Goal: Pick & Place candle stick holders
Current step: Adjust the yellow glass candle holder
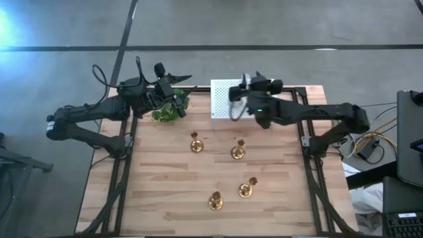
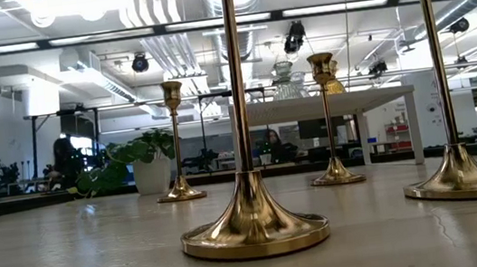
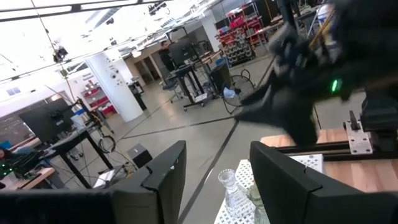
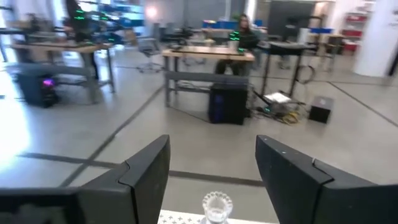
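Four gold candle stick holders stand upright on their round bases on the wooden table: two mid-table [image 1: 195,144] [image 1: 237,151] and two nearer the front [image 1: 246,188] [image 1: 215,200]. Small glass holders [image 2: 286,75], two clear [image 4: 216,205] and one amber [image 2: 333,76], stand on the white perforated stand [image 1: 221,99] at the far edge. My right gripper [image 4: 212,142] hovers open high above the stand, over a clear glass holder. My left gripper [image 3: 217,149] hangs open above the plant [image 1: 168,112], pointing toward the stand, and holds nothing.
A green leafy plant in a white pot [image 2: 147,167] sits at the far left of the table. The black frame rails [image 1: 307,142] run along both table sides. Bare wood lies between the candlesticks and at the near edge [image 1: 165,211].
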